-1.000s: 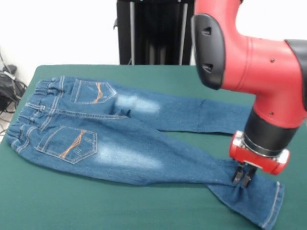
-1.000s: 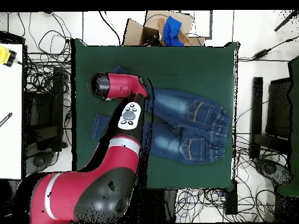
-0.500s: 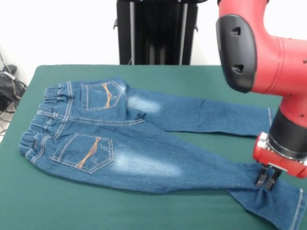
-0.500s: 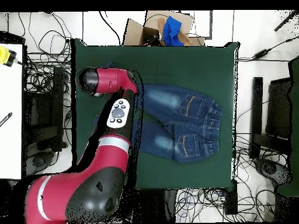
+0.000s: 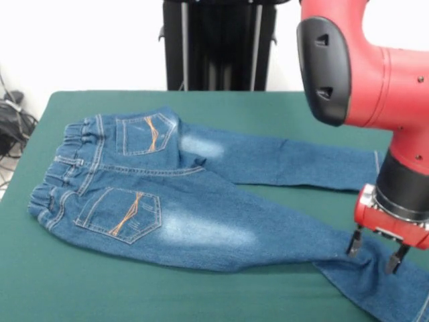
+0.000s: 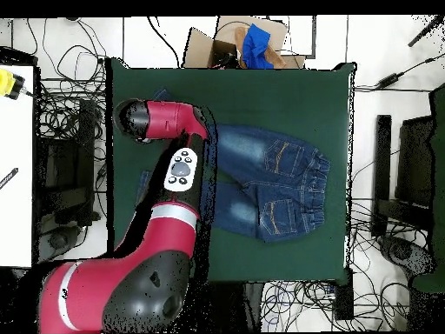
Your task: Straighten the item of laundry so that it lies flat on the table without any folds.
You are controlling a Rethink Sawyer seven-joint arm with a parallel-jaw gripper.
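Bare dark green felt table (image 5: 134, 288) runs along the frame's bottom and upper middle. The small blue denim jeans (image 5: 201, 201) span the centre; the red arm (image 5: 375, 74) fills the right side.

The red and black arm (image 5: 362, 74) comes down from the top right of the front view, its wrist pointing straight down. The gripper (image 5: 374, 249) hangs low at the right edge with its two dark fingers (image 5: 352, 244) spread apart and loose denim between them. From overhead, the arm (image 6: 178, 174) reaches up from the base at the bottom left.
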